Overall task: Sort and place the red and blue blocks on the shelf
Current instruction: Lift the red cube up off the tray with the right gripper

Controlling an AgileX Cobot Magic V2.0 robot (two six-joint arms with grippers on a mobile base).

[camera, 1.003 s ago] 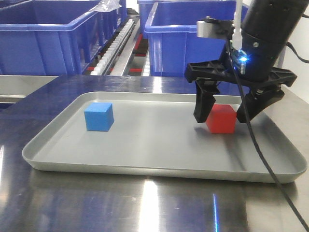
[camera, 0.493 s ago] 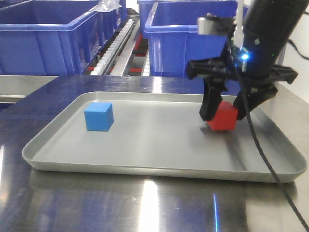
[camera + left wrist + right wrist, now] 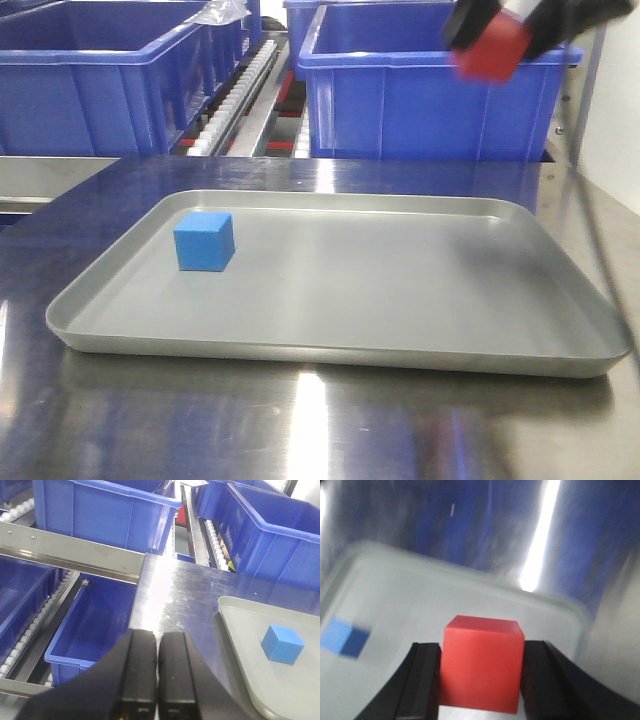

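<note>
R pincer (image 3: 481,677) tight round red block (image 3: 483,661), high over tray (image 3: 380,290); L pincer (image 3: 157,672) narrow.

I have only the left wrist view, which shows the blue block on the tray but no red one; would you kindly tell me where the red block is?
Observer: The red block is clamped between the jaws of the right gripper.
Operator: Thank you. Is it resting on the tray?
Observer: No; the front view shows it in the air, well above the tray, seen against the rim of a blue bin behind.
Operator: Is anything besides the blue block on the tray?
Observer: No, the blue block is alone on it.
</note>
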